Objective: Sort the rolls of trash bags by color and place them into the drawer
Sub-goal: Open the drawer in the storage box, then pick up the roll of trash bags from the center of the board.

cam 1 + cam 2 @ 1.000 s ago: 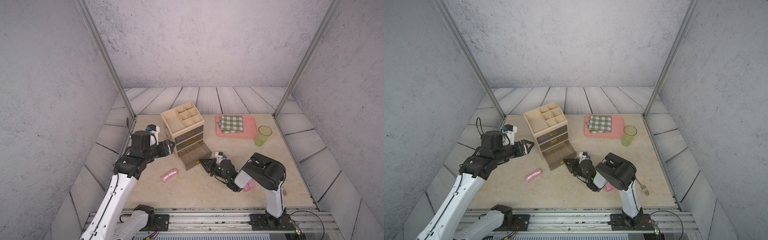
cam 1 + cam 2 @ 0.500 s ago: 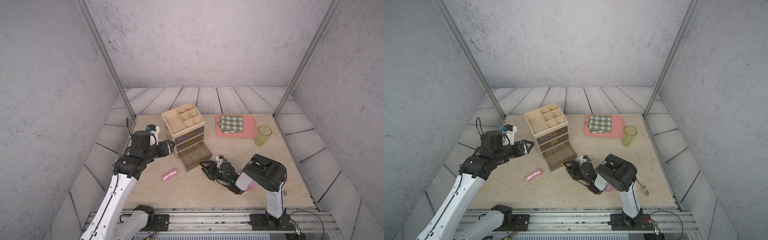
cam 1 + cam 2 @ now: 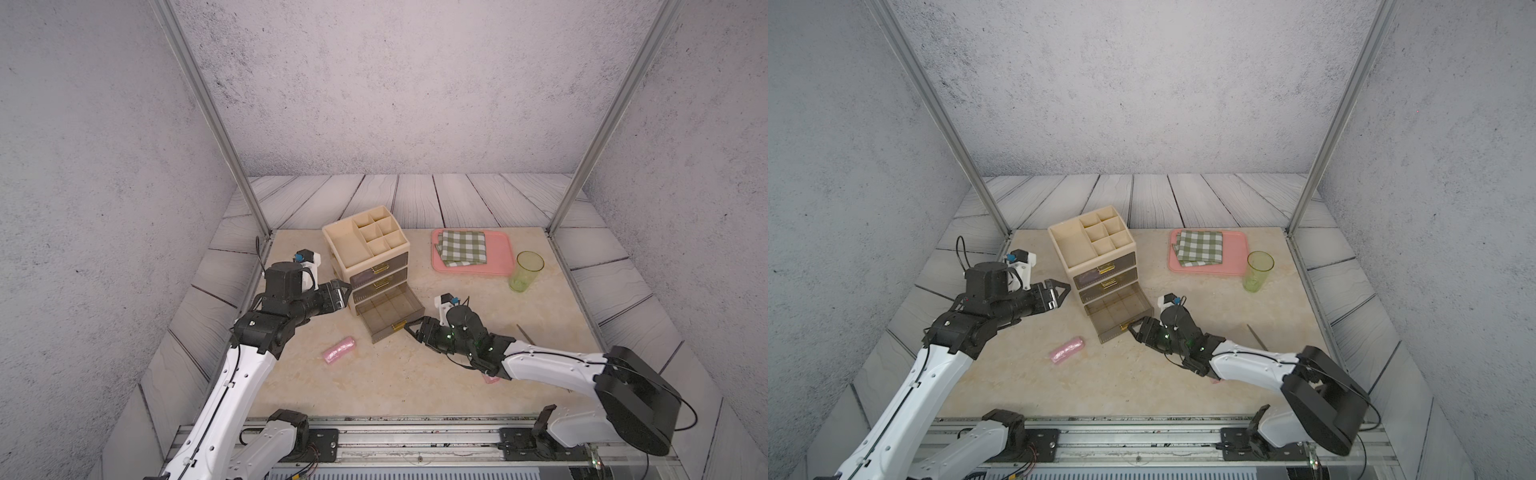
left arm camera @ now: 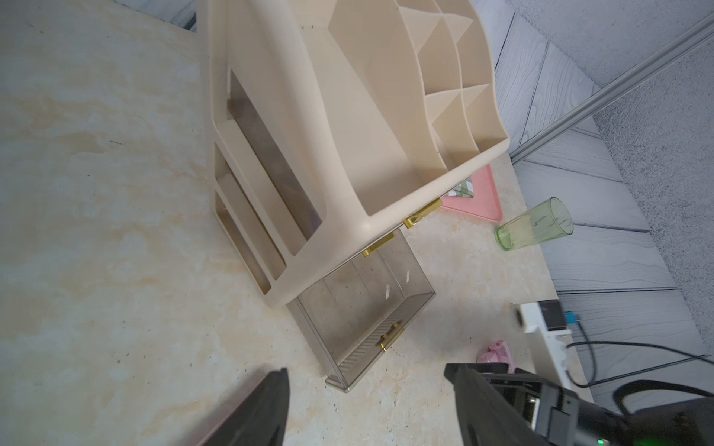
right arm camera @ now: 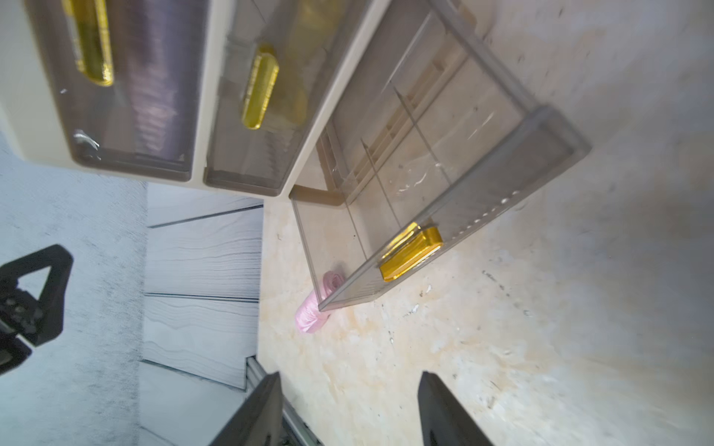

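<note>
Status: the right gripper sits just beside the gold bar handle of the smoky translucent bottom drawer, jaws spread, holding nothing. The drawer is pulled out and empty. The left gripper hangs by the left side of the beige plastic three-drawer organiser, jaws also spread and empty.

Task items we can see:
- One pastel pink crinkly-film roll lies on its side on the marble-look beige surface. It is off the drawer's front-left corner, between it and the surface's near edge.
- A second pink roll peeks from under the right forearm, closer to the near edge on the right.
- Lilac and yellow tints show through the two shut drawer fronts. We judge those colours done and pink left.

Risks as we see them:
- The rolls are cylinders of thin, slick film. A side nudge sends them rolling, and a hard pinch squashes or unwinds them.
- The right forearm covers the second roll, so a low sweep could push it off the near edge.
- The drawer is far out and made of thin rigid plastic, and the organiser looks light on a smooth top. A bump on the handle could shift or tip it.
- The drawer has thin dividers. A roll dropped across one sits proud and blocks closing.
- Both arms converging on the drawer could clash.
</note>
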`<action>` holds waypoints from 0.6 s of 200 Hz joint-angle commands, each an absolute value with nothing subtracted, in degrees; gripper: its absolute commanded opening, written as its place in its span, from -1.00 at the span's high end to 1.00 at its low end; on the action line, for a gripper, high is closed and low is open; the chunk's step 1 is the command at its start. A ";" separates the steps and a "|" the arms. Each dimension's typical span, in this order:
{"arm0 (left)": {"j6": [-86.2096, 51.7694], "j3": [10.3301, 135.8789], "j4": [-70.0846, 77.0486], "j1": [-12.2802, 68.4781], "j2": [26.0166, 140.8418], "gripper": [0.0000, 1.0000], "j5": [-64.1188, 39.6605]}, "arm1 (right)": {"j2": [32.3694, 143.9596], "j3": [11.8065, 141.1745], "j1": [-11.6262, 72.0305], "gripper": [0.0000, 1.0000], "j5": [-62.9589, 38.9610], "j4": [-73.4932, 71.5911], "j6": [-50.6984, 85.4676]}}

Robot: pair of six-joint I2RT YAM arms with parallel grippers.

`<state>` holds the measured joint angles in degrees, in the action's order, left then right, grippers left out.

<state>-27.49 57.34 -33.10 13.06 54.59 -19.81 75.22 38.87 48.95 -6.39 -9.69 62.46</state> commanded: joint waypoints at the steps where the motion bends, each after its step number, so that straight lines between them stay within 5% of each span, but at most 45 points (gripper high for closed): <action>1: -28.92 54.40 -31.20 12.48 54.32 -0.49 -22.12 | 68.97 44.20 47.89 -0.22 3.59 24.87 45.85; 53: -35.63 43.98 -25.61 12.79 49.46 -0.49 -26.82 | 66.73 46.40 44.89 -0.20 15.72 49.21 44.78; 120: -35.79 41.85 -24.91 13.46 48.94 -0.49 -29.34 | 67.22 39.61 42.73 -0.25 17.92 49.99 48.26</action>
<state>-36.12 41.08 -26.28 13.26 49.17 -27.64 67.33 40.95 43.35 15.81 48.27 47.72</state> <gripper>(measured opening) 0.745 0.625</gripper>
